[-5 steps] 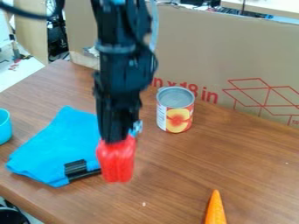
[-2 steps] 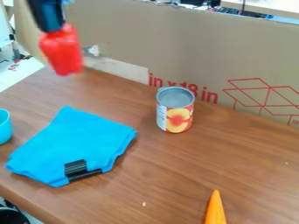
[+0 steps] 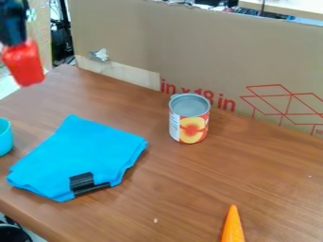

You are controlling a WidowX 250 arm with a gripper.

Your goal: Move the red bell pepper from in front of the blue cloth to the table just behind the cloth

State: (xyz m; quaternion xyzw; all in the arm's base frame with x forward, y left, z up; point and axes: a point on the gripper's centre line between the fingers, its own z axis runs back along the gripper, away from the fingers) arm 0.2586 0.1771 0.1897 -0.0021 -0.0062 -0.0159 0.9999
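Camera view: black gripper [image 3: 14, 41], closed on red object [image 3: 24, 64], moved from blue cloth's [image 3: 79, 153] right edge to beyond its upper left; load seemingly in transit.

I see a blue cloth [image 3: 79, 151] on the brown table [image 3: 183, 184], black strip [image 3: 81, 182] at its near edge. Blue cup [image 3: 5, 137] at the left edge. Upright can [image 3: 189, 124], cardboard [image 3: 195, 52] behind. Carrot [image 3: 233, 228] near the bottom edge, cut off by my view.
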